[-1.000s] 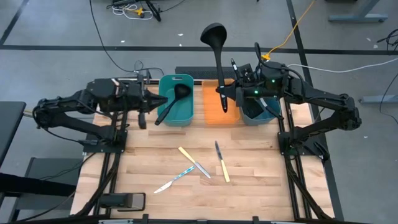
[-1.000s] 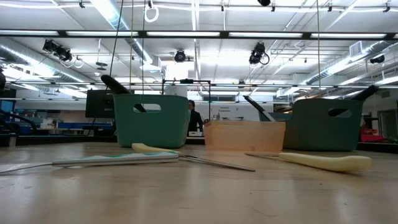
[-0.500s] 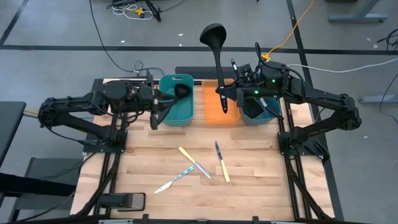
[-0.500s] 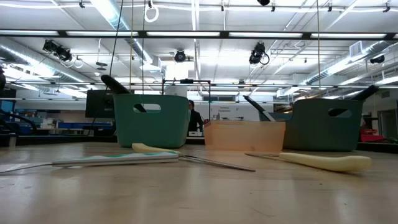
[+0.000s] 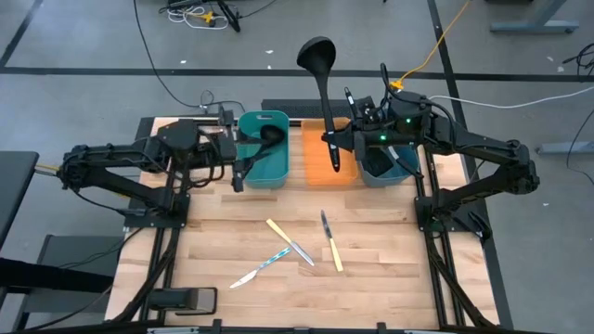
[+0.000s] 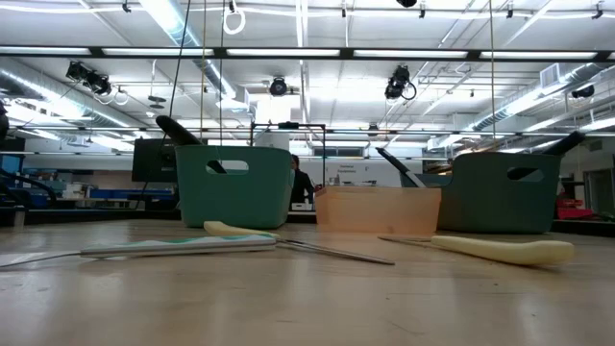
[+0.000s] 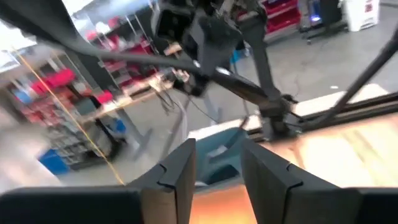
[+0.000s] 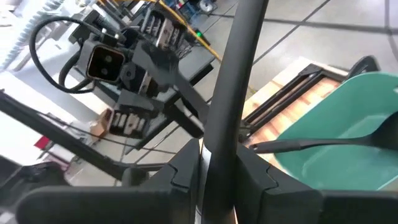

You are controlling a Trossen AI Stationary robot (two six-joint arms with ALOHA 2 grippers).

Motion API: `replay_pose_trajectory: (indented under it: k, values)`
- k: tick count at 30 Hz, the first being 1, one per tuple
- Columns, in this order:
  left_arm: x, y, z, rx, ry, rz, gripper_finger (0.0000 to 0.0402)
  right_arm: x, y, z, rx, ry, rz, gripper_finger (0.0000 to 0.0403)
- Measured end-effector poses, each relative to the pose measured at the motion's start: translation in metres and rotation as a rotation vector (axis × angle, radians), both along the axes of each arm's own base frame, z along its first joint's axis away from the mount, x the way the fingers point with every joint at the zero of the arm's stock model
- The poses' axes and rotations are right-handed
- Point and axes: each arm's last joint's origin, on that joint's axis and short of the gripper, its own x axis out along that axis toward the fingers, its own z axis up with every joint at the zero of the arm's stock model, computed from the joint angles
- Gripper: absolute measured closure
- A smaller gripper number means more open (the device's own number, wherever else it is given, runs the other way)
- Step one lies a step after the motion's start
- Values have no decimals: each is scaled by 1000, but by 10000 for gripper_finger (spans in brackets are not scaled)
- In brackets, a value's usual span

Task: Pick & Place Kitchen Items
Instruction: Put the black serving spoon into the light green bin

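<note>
Right gripper (image 5: 332, 141): clamped on the shaft of a black ladle (image 5: 322, 74), which is held upright over the orange tray (image 5: 316, 160) — the right wrist view shows both fingers pressed against the shaft; the grip looks kept high so that the ladle can be carried to a bin.
Left gripper (image 5: 239, 158): parked at the near left side of the left teal bin (image 5: 264, 176); its fingers (image 7: 180, 177) are seen apart in the left wrist view with nothing between them — judged to be opening to take hold of something.
Black spoon (image 5: 260, 148): leant in the left teal bin, bowl down in the bin, handle slanting up over the near left rim; it is touched by no claw.
Right teal bin (image 5: 382, 172): dark utensil handles are seen poking out beneath the right arm.
Knives (image 5: 299, 245): three are left flat on the table (image 5: 371, 269), near its middle and well apart from the bins — two pale yellow handles, one light-blue; all slim, long and thin-bladed.
Progress: judged partway, the knives not yet collected.
</note>
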Motion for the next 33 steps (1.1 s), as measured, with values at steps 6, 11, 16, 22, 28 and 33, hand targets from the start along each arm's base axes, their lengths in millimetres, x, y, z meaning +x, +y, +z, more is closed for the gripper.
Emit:
replay_pose_trajectory:
  k: [6, 11, 16, 22, 28, 33]
  values:
    - [4, 1, -2, 160, 46, 28, 234, 3, 1, -3, 67, 7, 35, 335]
    - [10, 1, -5, 265, 95, 29, 206, 9, 1, -6, 118, 16, 67, 335]
    - [19, 2, -12, 430, 178, 25, 184, 16, 1, -12, 186, 39, 114, 335]
    - [26, 3, -17, 623, 261, 38, 168, 25, 1, -18, 280, 66, 170, 335]
    - [33, 3, -20, 714, 290, 47, 166, 28, 1, -20, 360, 75, 195, 334]
    - [37, 3, -18, 787, 281, 61, 166, 28, 0, -19, 390, 77, 193, 334]
